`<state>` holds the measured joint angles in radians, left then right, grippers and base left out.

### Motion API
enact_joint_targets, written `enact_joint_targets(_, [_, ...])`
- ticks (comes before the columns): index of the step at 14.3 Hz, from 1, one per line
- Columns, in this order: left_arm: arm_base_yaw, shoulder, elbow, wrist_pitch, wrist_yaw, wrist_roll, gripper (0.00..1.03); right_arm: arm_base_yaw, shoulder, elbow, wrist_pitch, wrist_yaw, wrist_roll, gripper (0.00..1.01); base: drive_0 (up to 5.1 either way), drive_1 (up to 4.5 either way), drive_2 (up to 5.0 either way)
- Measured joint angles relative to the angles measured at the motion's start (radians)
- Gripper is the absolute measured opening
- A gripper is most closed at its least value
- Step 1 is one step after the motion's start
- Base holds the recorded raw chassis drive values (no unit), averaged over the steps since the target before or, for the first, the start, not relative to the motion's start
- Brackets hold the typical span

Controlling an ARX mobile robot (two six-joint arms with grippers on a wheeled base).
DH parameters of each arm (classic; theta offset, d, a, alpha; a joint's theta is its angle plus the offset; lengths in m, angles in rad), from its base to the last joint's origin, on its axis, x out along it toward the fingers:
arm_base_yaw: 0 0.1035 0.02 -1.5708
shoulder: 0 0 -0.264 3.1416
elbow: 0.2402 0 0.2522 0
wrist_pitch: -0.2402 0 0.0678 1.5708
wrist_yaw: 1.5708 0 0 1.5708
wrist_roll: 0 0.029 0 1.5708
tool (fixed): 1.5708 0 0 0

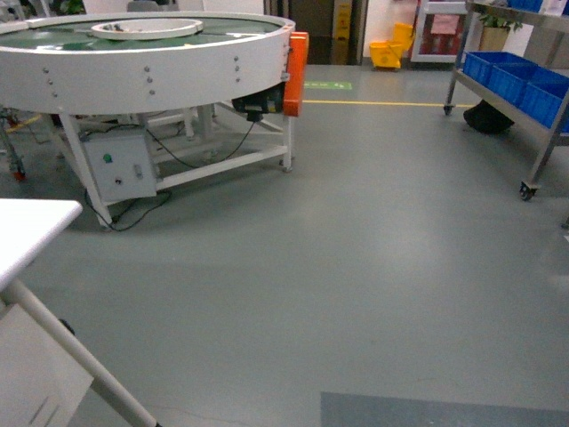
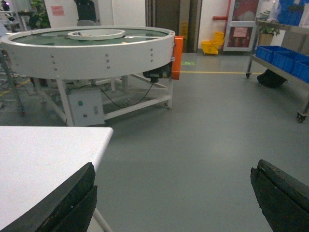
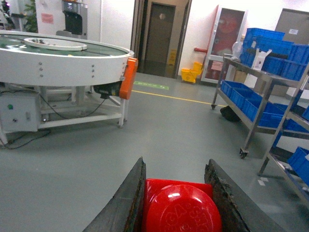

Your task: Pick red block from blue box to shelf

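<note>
In the right wrist view the red block [image 3: 179, 205], a bright red brick with a round stud, sits squeezed between the two dark fingers of my right gripper [image 3: 176, 166], which is shut on it above the grey floor. The shelf [image 3: 263, 92], a steel rack on castors loaded with bright blue crates, stands ahead to the right; it also shows at the right edge of the head view as the shelf [image 1: 533, 116]. My left gripper [image 2: 174, 169] is open with nothing between its black fingers. The blue box is out of view. Neither gripper shows in the head view.
A large round white conveyor table [image 1: 151, 62] with an orange panel [image 1: 297, 71] stands at the left. A white tabletop corner [image 1: 31, 227] juts in near left. A yellow mop bucket [image 1: 391, 49] sits far back. A second rack with blue crates [image 3: 299, 159] is at the right.
</note>
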<state>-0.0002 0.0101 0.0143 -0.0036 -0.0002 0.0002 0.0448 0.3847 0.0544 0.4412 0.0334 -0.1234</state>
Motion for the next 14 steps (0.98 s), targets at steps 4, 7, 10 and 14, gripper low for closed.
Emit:
enact_joint_targets(4, [0.0, 0.0, 0.0, 0.001, 0.0, 0.0, 0.98, 0.0, 0.0, 0.0, 0.001, 0.0, 0.0, 0.29, -1.7, 2.35, -5.7])
enact_joint_targets(7, [0.0, 0.0, 0.0, 0.0, 0.0, 0.0, 0.98, 0.0, 0.0, 0.0, 0.001, 0.0, 0.0, 0.29, -1.9, 2.17, -5.9])
enact_joint_targets(10, [-0.001, 0.0, 0.0, -0.001, 0.0, 0.0, 0.98, 0.0, 0.0, 0.0, 0.002, 0.001, 0.0, 0.29, -1.3, 2.74, -5.4])
enact_joint_targets(14, [-0.001, 0.0, 0.0, 0.001, 0.0, 0.0, 0.98, 0.0, 0.0, 0.0, 0.002, 0.0, 0.0, 0.29, 0.1, 4.18, -3.9])
